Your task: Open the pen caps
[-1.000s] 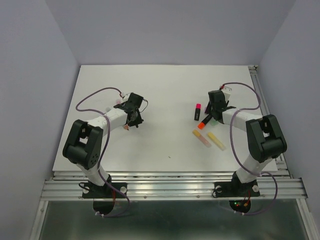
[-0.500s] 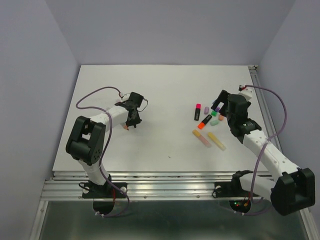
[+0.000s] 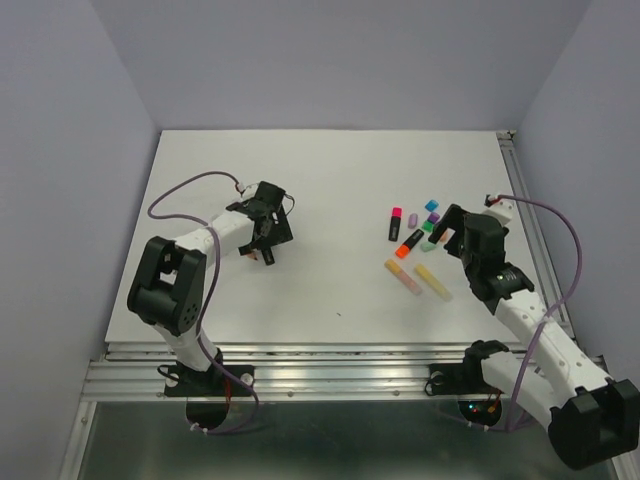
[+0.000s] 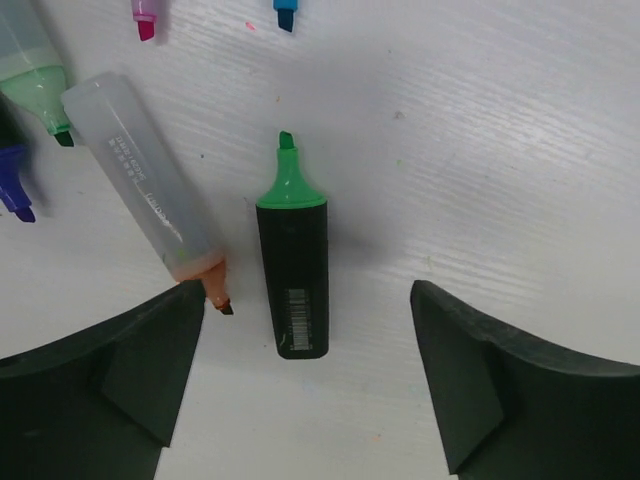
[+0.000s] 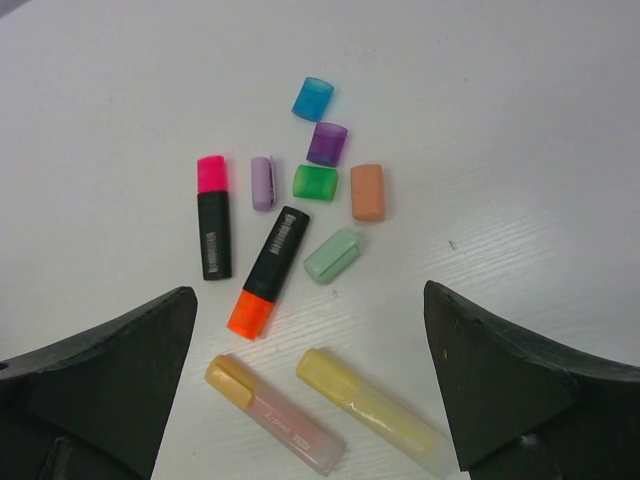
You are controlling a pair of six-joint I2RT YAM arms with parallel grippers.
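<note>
Both arms hang over the white table (image 3: 330,170) with their jaws spread wide and nothing between them.

The right gripper (image 5: 310,298) hovers above the pen caps, which sit close to the table's right edge, about midway between its near and far edges. Six caps lie loose there in a tight cluster:
- a blue cap (image 5: 313,98) farthest toward the far edge
- a purple cap (image 5: 327,144) just beside the blue one
- a lilac cap (image 5: 263,183), a green cap (image 5: 315,183) and a peach cap (image 5: 367,191) in a rough row
- a mint cap (image 5: 332,255) lying tilted on the near side

Four highlighters beside the cluster wear their caps:
- a black barrel (image 5: 215,240) under a pink cap (image 5: 211,173)
- a second black barrel (image 5: 278,250) with a neon orange cap (image 5: 250,314)
- a pale pink pen (image 5: 290,430) with a tan cap (image 5: 230,380)
- a pale yellow pen (image 5: 385,415), whose cap end (image 5: 322,367) appears to be the same yellow

The left gripper (image 3: 268,242) is low over the table toward the left edge, also about midway back. Its wrist camera shows uncapped pens. A black highlighter with a green tip (image 4: 293,270) lies centred between the fingers (image 4: 120,370). A clear barrel with an orange tip (image 4: 150,195) lies slanted just beside it, apart from it. A mint-tipped pen (image 4: 35,85), a purple tip (image 4: 12,190), a pink tip (image 4: 145,20) and a blue tip (image 4: 285,12) are cut off by the picture's edges.
</note>
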